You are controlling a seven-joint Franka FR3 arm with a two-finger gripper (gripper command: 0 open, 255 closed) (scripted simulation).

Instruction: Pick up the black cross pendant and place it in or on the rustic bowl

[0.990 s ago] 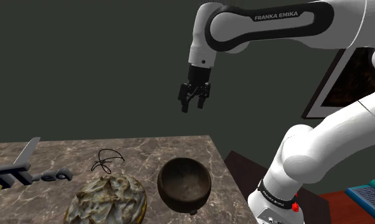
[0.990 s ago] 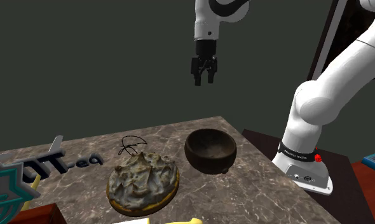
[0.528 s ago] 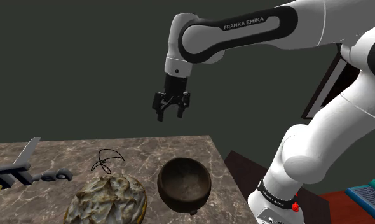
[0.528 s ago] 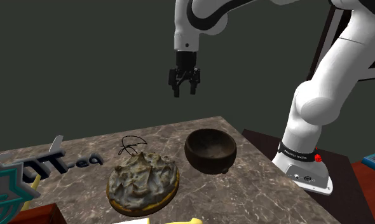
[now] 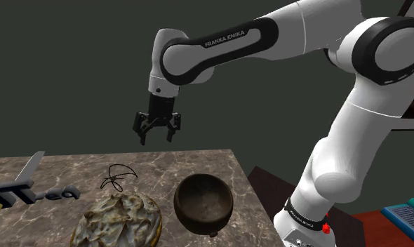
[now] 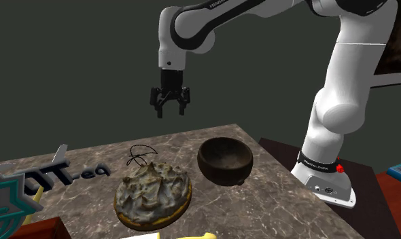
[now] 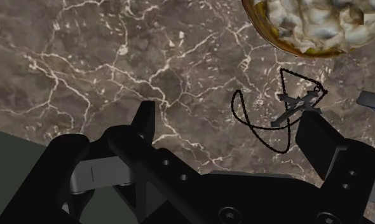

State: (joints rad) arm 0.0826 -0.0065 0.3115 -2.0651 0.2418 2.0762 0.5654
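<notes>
The all-black two-finger gripper (image 5: 156,139) is held high above the dark brown marbled worktop (image 5: 65,168) near its far edge, the jaws spread and empty. The black cross pendant (image 7: 299,105), on a looped cord, is laid flat between that edge and the round meringue-topped pie (image 5: 118,219). It is offset toward one finger, with its long axis slanted across the jaws' line. The dark rough round bowl (image 5: 198,223) is set beside the pie. One pendant, one bowl, one pie and one arm are counted.
</notes>
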